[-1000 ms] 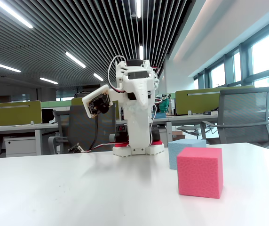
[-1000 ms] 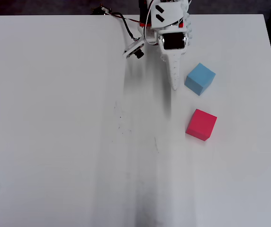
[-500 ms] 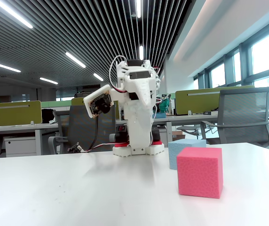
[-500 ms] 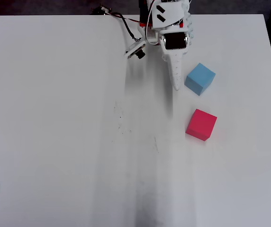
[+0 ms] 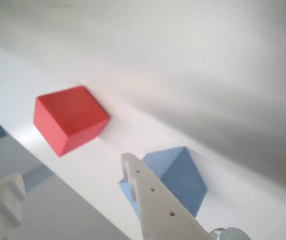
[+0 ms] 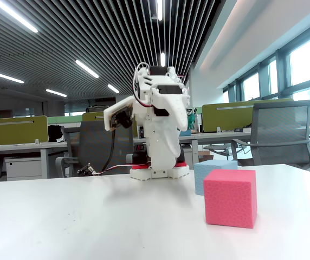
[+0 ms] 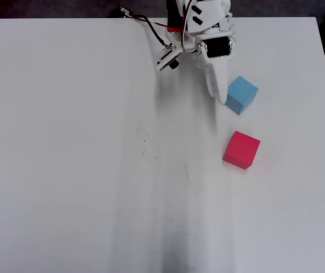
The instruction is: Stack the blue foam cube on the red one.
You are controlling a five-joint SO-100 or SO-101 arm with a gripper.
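We are at the reach: our gripper (image 5: 73,182), jaws spread and empty, hovers just beside the blue foam cube (image 7: 242,94), which sits on the surface (image 7: 83,159) near the red one (image 7: 241,150). Next we judge it must straddle the blue.

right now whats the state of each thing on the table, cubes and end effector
blue foam cube: resting on the table, not gripped, not stacked, beside the end effector tip
red one: resting on the table alone, nothing on top, apart from the blue cube
end effector: open, empty, one finger in front of the blue cube in the wrist view
table: white, holding both cubes and the arm base
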